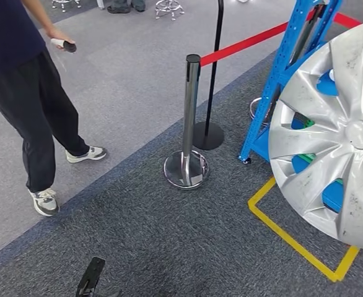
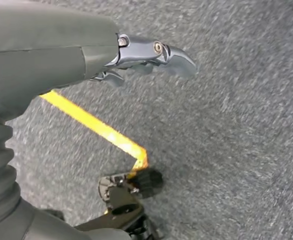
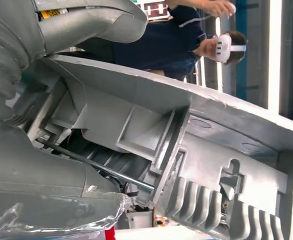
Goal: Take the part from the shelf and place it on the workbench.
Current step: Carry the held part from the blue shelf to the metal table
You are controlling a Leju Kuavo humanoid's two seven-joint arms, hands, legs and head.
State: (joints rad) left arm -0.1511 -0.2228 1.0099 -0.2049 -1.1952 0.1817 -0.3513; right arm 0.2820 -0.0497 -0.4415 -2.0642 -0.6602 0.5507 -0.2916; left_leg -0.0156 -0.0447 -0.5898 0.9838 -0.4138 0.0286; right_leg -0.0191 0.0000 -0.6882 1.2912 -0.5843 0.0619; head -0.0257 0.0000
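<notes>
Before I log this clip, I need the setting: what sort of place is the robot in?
Probably an indoor test or demo hall. Grey carpet marked with yellow tape, a chrome post carrying a red barrier belt, and a blue metal shelf frame behind the silver wheel cover the right hand holds.

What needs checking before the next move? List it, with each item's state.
1. Wheel cover held in the right hand: ok.
2. Left hand free, holding nothing: ok.
3. Way ahead clear: not ok, a stanchion with a red belt stands in front.
4. Person well away: not ok, standing close on the left.
5. Workbench located: cannot tell.
</notes>
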